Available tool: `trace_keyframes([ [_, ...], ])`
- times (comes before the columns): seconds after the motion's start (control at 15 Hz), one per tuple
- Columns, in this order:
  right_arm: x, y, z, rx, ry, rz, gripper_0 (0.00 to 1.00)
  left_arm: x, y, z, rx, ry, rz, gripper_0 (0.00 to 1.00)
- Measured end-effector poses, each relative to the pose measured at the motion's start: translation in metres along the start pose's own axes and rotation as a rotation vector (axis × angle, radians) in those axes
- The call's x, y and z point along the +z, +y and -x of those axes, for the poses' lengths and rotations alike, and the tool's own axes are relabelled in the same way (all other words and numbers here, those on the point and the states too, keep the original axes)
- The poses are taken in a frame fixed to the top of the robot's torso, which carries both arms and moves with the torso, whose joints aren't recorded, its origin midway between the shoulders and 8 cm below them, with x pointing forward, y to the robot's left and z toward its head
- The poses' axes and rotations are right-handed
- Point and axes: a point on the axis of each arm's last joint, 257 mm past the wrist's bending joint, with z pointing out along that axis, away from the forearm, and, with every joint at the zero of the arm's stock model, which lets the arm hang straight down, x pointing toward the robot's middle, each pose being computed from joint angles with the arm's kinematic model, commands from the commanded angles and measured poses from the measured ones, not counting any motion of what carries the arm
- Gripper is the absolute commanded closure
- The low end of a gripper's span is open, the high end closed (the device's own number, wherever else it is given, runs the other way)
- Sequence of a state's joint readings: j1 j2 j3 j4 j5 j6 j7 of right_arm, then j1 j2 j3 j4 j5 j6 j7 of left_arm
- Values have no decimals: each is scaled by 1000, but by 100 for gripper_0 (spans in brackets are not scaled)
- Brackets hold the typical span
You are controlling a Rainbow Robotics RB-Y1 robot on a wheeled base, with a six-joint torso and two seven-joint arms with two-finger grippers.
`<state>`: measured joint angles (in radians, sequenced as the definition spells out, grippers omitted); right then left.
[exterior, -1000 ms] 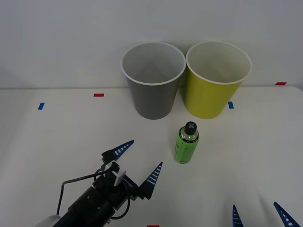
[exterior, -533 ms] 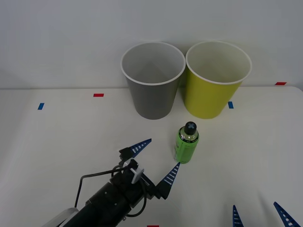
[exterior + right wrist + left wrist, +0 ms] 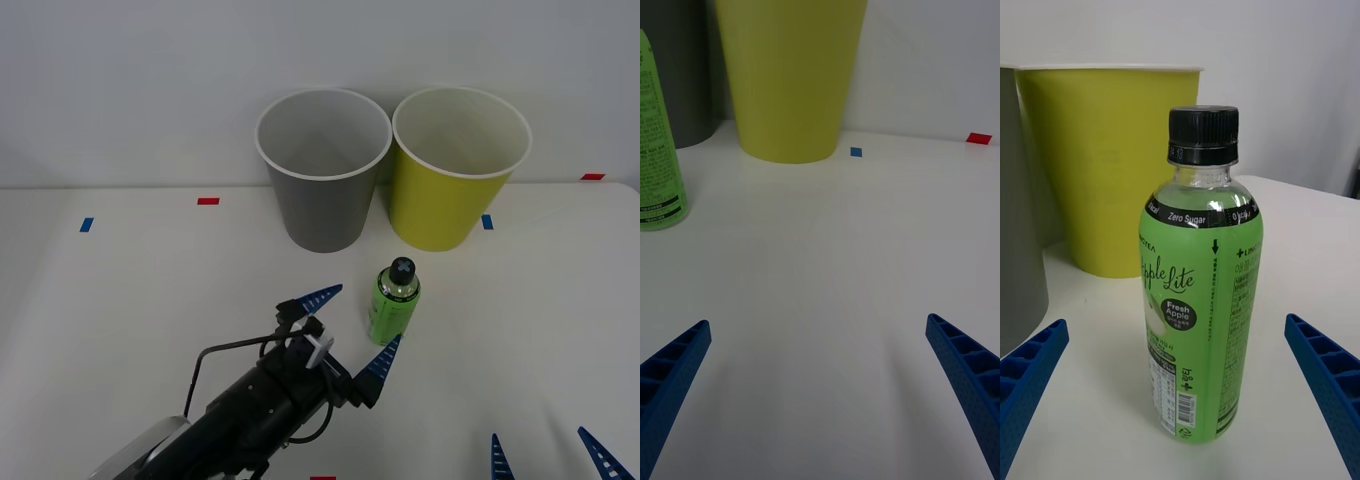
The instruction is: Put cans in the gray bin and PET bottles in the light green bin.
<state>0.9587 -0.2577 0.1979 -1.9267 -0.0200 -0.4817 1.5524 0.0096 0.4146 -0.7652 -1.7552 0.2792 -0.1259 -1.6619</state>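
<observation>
Green-labelled and capped in black, the PET bottle (image 3: pixel 394 304) stands upright on the white table (image 3: pixel 120 290), in front of the gap between the gray bin (image 3: pixel 322 170) and the light green bin (image 3: pixel 458 167), apart from both. The left gripper (image 3: pixel 348 328) sits just beside the bottle on its near left, fingers spread wide and not touching it. The right gripper (image 3: pixel 548 448) rests nearer the robot and to the bottle's right, fingers apart too.

Black arm (image 3: pixel 240 415) — blue ribbed fingers (image 3: pixel 384 358).
</observation>
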Motion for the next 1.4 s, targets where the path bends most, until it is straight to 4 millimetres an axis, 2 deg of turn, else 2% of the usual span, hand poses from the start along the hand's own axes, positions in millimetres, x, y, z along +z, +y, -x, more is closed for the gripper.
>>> trace_keyframes([
  [0.47, 0, 0, 0, 0, 0, 0, 0, 34, -2, 1, 3, 10, -9, 0],
  [1.4, 0, 0, 0, 0, 0, 0, 0, 67, -23, 18, -27, 30, -40, 0],
])
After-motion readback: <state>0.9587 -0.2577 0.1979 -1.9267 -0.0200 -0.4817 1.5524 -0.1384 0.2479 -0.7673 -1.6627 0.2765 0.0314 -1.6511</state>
